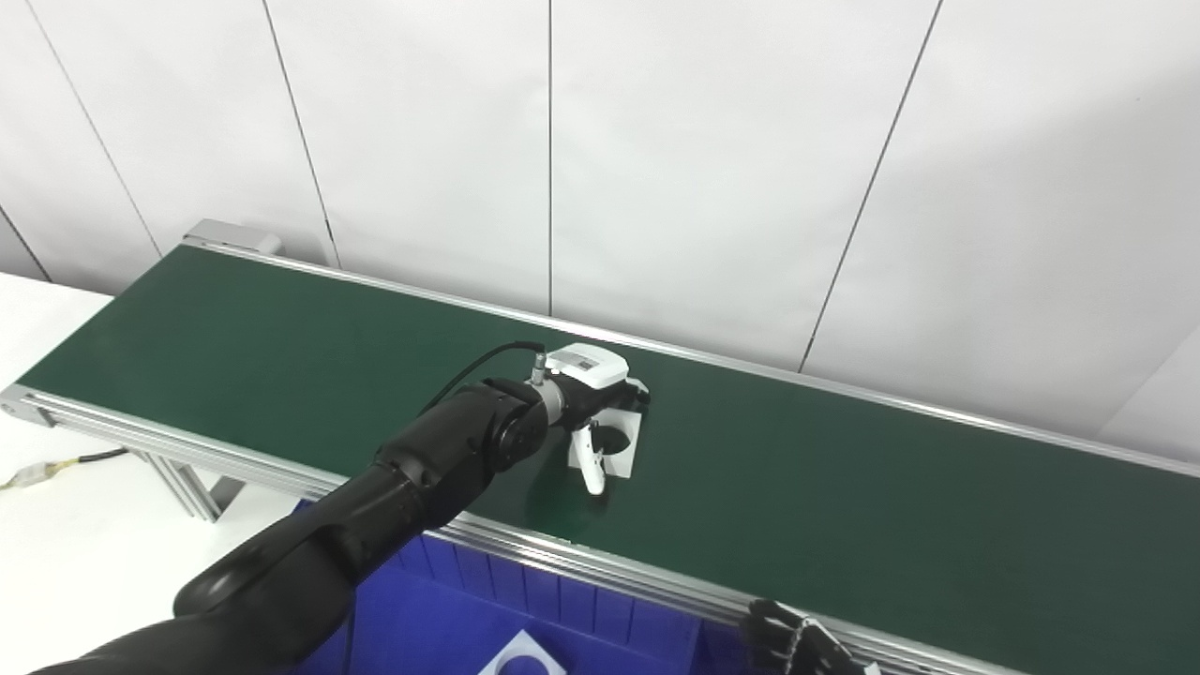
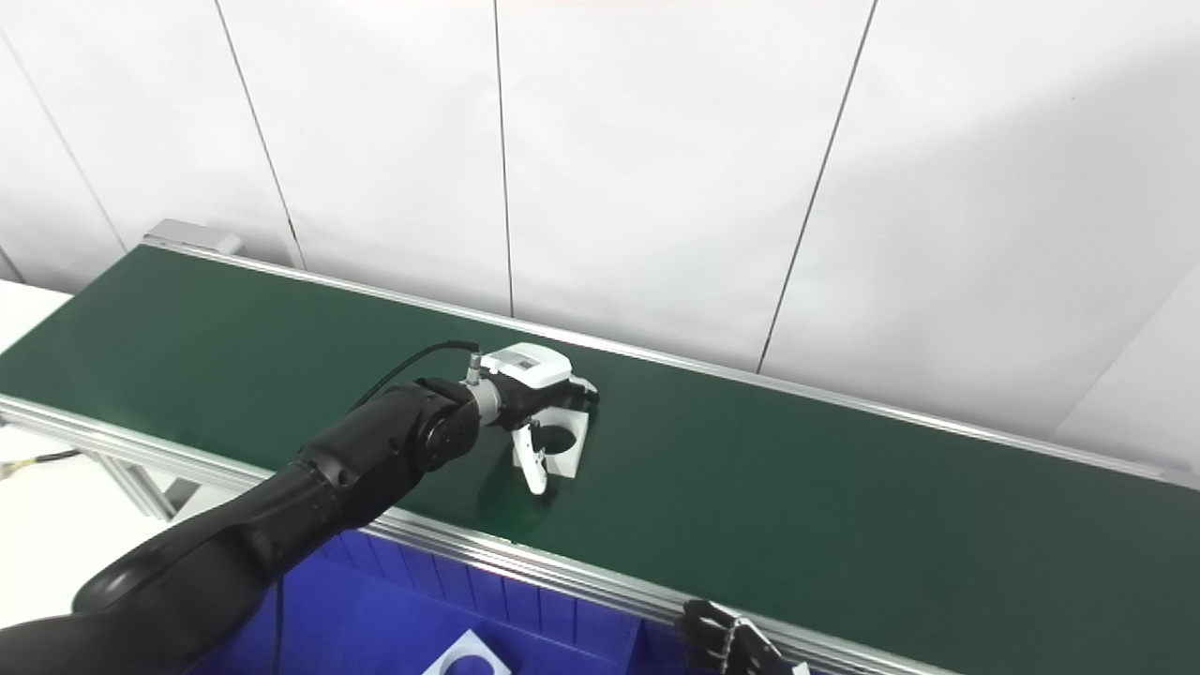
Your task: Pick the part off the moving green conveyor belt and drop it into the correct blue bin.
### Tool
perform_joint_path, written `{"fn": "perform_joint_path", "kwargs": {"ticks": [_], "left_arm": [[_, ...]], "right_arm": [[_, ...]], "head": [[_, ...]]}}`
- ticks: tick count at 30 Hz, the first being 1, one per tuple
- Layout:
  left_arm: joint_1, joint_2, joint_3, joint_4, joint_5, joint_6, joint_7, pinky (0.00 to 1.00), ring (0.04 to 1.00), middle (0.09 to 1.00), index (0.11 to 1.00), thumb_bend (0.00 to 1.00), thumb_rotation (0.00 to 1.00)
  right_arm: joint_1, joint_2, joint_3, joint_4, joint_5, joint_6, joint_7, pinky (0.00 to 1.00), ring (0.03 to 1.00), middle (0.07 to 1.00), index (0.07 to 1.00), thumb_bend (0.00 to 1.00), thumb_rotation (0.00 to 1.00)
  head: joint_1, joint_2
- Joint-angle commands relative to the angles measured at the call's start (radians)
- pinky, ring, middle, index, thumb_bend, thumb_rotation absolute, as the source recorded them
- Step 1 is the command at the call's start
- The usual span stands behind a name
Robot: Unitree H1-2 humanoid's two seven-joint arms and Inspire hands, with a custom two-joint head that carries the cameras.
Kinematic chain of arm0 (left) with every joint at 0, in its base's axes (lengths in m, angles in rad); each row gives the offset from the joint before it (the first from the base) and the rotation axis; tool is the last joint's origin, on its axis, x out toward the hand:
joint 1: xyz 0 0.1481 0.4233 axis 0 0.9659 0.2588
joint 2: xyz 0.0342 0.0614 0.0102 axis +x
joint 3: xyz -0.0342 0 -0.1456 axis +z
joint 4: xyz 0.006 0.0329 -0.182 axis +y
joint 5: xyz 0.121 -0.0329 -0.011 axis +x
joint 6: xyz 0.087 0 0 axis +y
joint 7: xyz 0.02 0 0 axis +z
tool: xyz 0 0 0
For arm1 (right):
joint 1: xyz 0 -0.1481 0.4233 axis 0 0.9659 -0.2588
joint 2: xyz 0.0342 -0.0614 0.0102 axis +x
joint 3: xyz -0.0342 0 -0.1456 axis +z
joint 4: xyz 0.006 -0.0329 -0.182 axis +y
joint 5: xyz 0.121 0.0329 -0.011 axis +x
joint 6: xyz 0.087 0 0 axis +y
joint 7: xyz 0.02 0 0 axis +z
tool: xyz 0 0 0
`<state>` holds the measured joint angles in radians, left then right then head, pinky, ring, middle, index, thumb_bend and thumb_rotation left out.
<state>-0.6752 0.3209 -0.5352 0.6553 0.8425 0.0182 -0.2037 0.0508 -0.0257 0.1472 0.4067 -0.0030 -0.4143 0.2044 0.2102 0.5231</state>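
The white part (image 1: 619,441), a flat square plate with a round hole, lies mid-belt on the green conveyor belt (image 1: 844,487). The left hand (image 1: 600,412) covers it, fingers apart, grip unclear. It looks light, stiff and thin; take its edges.

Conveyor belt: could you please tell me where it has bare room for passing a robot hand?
The green conveyor belt lies bare right of the white part and left of the left robot hand. It is crowded only around the part. The right robot hand waits at the near rail.
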Motion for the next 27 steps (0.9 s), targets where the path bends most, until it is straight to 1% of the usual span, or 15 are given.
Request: {"fn": "perform_joint_path", "kwargs": {"ticks": [1,2,4,5,6,9,12,17,20,23,27], "left_arm": [[-0.026,0.009,0.004,0.013,0.023,0.005,0.072,0.54,0.673,0.758,0.793,0.92,0.03],[-0.027,0.008,0.0,0.017,0.026,0.007,0.083,0.49,0.627,0.729,0.777,0.89,0.01],[-0.031,0.006,-0.005,0.028,0.032,0.008,0.105,0.4,0.522,0.636,0.68,0.73,0.0],[-0.033,0.004,-0.008,0.033,0.034,0.008,0.116,0.35,0.458,0.559,0.607,0.62,0.0],[-0.036,0.004,-0.013,0.04,0.041,0.005,0.133,0.3,0.414,0.503,0.554,0.54,0.0],[-0.041,0.008,-0.022,0.035,0.046,0.008,0.146,0.29,0.389,0.481,0.536,0.5,0.0],[-0.042,0.007,-0.02,0.033,0.041,0.014,0.154,0.28,0.413,0.491,0.506,0.5,0.0],[-0.037,0.007,-0.016,0.008,0.037,0.027,0.134,0.3,0.402,0.484,0.521,0.5,0.0],[-0.036,0.007,-0.016,0.006,0.039,0.019,0.146,0.28,0.409,0.488,0.511,0.5,0.0],[-0.033,0.009,-0.011,-0.012,0.035,0.021,0.14,0.29,0.396,0.484,0.523,0.5,0.0],[-0.03,0.012,-0.006,-0.045,0.033,0.029,0.122,0.28,0.403,0.485,0.518,0.5,0.0]], "right_arm": [[-0.006,0.01,0.001,-0.038,0.013,-0.055,0.005,0.66,0.717,0.724,0.72,0.81,0.0],[-0.005,0.011,0.001,-0.04,0.015,-0.055,0.006,0.66,0.718,0.724,0.72,0.8,0.0],[-0.003,0.011,0.001,-0.042,0.016,-0.055,0.006,0.66,0.715,0.723,0.72,0.8,0.0],[-0.002,0.012,0.001,-0.042,0.015,-0.055,0.005,0.66,0.714,0.722,0.719,0.8,0.0],[-0.002,0.012,0.002,-0.042,0.013,-0.055,0.003,0.66,0.713,0.721,0.718,0.81,0.0],[-0.001,0.015,0.001,-0.04,0.016,-0.055,0.003,0.66,0.713,0.72,0.717,0.81,0.0],[0.0,0.017,0.0,-0.04,0.017,-0.055,0.003,0.66,0.713,0.72,0.717,0.81,0.0],[-0.001,0.019,-0.001,-0.038,0.019,-0.055,0.004,0.66,0.71,0.719,0.717,0.81,0.0],[-0.002,0.019,-0.003,-0.038,0.022,-0.055,0.007,0.65,0.706,0.718,0.718,0.81,0.0],[-0.003,0.02,-0.004,-0.032,0.026,-0.055,0.009,0.65,0.704,0.716,0.717,0.81,0.0],[-0.005,0.019,-0.005,-0.029,0.031,-0.055,0.011,0.65,0.704,0.716,0.716,0.81,0.0]], "head": [[-0.002,0.004],[-0.003,0.005],[-0.003,0.006],[-0.003,0.006],[-0.003,0.007],[-0.005,0.01],[-0.008,0.012],[-0.009,0.012],[-0.008,0.013],[-0.008,0.013],[-0.003,0.014]]}}
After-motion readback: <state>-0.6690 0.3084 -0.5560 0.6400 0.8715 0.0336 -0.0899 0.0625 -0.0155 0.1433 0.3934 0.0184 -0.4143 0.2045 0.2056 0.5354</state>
